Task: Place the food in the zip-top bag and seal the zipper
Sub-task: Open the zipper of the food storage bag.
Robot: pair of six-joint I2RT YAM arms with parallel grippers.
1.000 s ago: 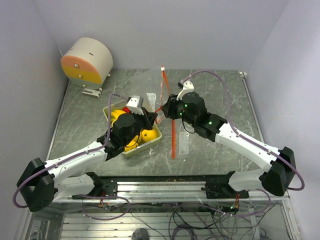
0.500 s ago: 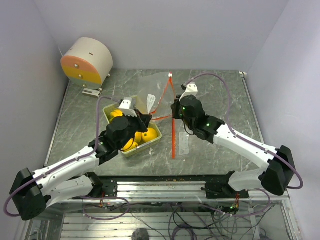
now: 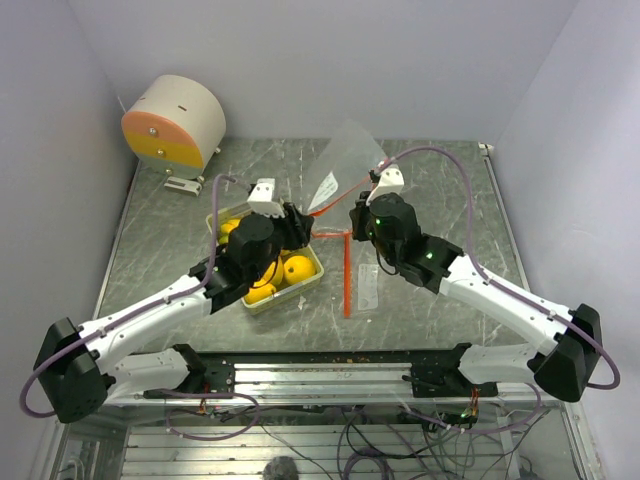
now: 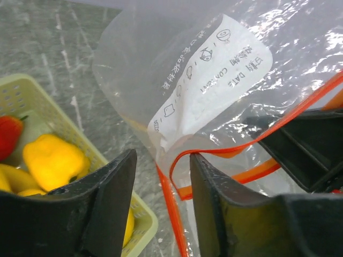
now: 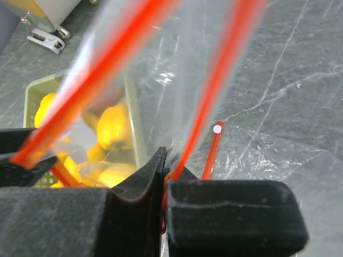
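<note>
The clear zip-top bag [image 3: 350,155] hangs in the air above the table's middle. My right gripper [image 3: 353,215] is shut on its mouth edge, pinching the film beside the red-orange zipper [image 5: 107,69]. My left gripper [image 3: 298,225] is open just left of the bag. In the left wrist view, one zipper [image 4: 257,140] strip loops over the right fingertip [image 4: 195,160] and another runs down between the spread jaws. The food, yellow toy fruits [image 3: 297,268] and a small red piece [image 4: 8,134], lies in the pale green tray [image 3: 262,305] under my left wrist.
A round white, orange and yellow device [image 3: 175,122] stands at the back left. A second red-orange strip [image 3: 347,275] with clear film lies flat on the table right of the tray. Walls close in on three sides.
The left gripper has opened and sits by the bag's mouth. The right gripper closed on the bag edge, and the bag has swung up and to the right.
</note>
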